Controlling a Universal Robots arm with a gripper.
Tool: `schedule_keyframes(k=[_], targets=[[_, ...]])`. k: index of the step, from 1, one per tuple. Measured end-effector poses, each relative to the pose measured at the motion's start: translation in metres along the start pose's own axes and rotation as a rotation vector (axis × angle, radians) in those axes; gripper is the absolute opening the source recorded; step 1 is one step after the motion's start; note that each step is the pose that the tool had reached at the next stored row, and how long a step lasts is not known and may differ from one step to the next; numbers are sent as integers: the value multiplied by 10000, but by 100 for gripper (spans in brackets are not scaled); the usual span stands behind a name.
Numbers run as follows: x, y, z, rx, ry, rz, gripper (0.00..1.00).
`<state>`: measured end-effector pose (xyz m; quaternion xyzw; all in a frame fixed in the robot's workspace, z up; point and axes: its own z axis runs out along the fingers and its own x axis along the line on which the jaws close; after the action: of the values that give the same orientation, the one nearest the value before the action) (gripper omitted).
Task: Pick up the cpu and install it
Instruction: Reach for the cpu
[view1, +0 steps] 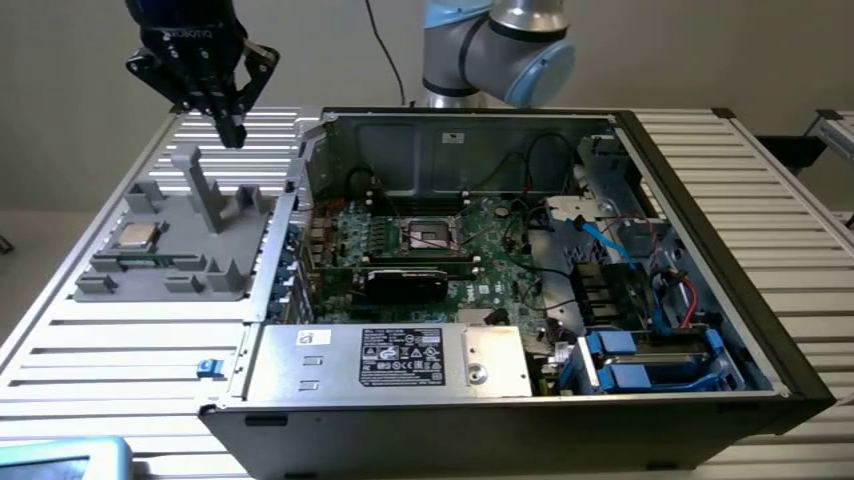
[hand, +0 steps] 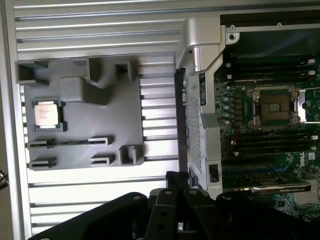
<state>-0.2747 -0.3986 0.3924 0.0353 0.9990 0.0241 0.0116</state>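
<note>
- While the gripper (view1: 232, 130) hangs high above the far edge of the ribbed metal table (view1: 120, 350), at the exterior view's upper left, it touches nothing and carries nothing. It is closed.
- Also in the exterior view, the cpu (view1: 138, 236) lies flat, silver top up, in a square pocket of the grey holder tray (view1: 214, 255). It is well below the gripper and toward the exterior view's left.
- The tray sits on the table just beside the open computer case (view1: 441, 150), on the case's side toward the exterior view's left.
- Inside the case, the motherboard socket (view1: 430, 235) with its metal frame lies near the middle of the green board. The black graphics card (view1: 414, 282) is just in front of it, and a silver power supply box (view1: 400, 358) is nearer the camera.
- The robot arm (view1: 501, 45) rises behind the case's back wall.
- Looking down in the wrist view, the cpu (hand: 48, 114) rests in its pocket near 1 edge of the tray, apart from the tray's several upright blocks.
- The case wall stands between the tray and the socket (hand: 276, 106), so the chip and socket are well apart.
- The gripper's black body (hand: 177, 200) shows over the table near the case wall, clear of the tray. Here too it is closed.
</note>
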Motion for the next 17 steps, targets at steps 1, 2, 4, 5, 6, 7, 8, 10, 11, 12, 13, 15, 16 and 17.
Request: schedule_keyframes(k=[1, 2, 4, 5, 6, 7, 8, 10, 11, 12, 13, 15, 16, 17], targets=[[45, -3, -1, 0, 0, -1, 11], [84, -5, -1, 0, 0, 0, 11], [170, -10, -2, 0, 0, 1, 11], [216, -13, -2, 0, 0, 0, 11], [263, -15, -2, -1, -1, 0, 11], [308, -17, -3, 0, 0, 0, 11], [353, -20, -3, 0, 0, 0, 11], [445, -25, -3, -1, -1, 0, 11], [489, -28, -2, 0, 0, 0, 11], [529, -31, -3, 0, 0, -1, 11], [569, -34, -2, 1, 1, 0, 11], [659, -40, -1, 0, 0, 1, 11], [704, -44, 0, 0, -1, 0, 11], [749, -47, 0, 1, 0, -1, 11]])
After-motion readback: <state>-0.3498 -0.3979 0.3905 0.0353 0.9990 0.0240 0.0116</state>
